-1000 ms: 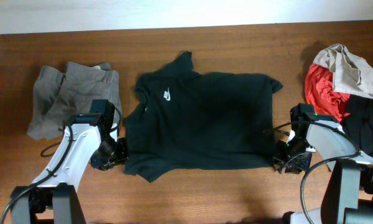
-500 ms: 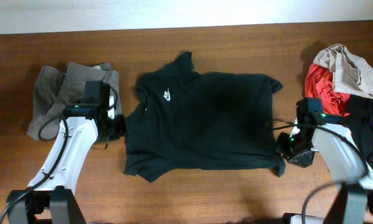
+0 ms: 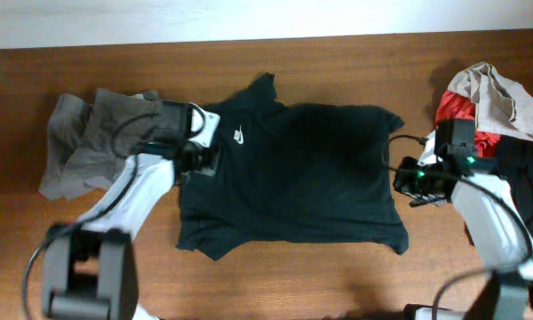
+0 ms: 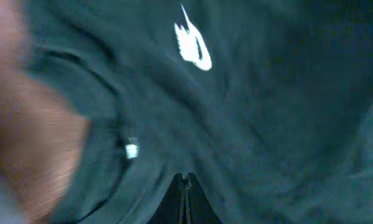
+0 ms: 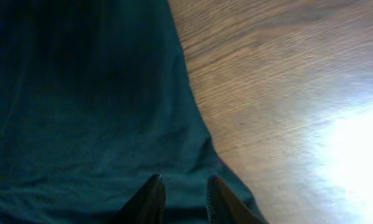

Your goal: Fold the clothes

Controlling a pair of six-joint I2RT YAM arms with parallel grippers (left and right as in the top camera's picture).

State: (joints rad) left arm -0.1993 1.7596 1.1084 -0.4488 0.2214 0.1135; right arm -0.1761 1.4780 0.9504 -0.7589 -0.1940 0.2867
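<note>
The black T-shirt (image 3: 293, 173) lies spread flat in the middle of the table, its white chest logo (image 3: 238, 136) near the top left. My left gripper (image 3: 202, 162) is shut and empty, over the shirt's left side just below the logo. In the left wrist view the shut fingertips (image 4: 186, 180) hover over dark fabric, with the logo (image 4: 193, 42) ahead. My right gripper (image 3: 409, 180) is at the shirt's right edge. In the right wrist view its fingers (image 5: 184, 182) are open over the shirt's hem (image 5: 99, 124), beside bare wood.
Grey trousers (image 3: 89, 142) lie crumpled at the left, just beside my left arm. A pile of red (image 3: 457, 124), beige (image 3: 497, 93) and black (image 3: 520, 178) pieces sits at the right edge, behind my right arm. The table is dark wood (image 3: 338, 62).
Both grippers moved from the shirt's near corners toward the far side. The left now sits by the logo, the right along the right edge. The shirt's near edge lies flatter.
</note>
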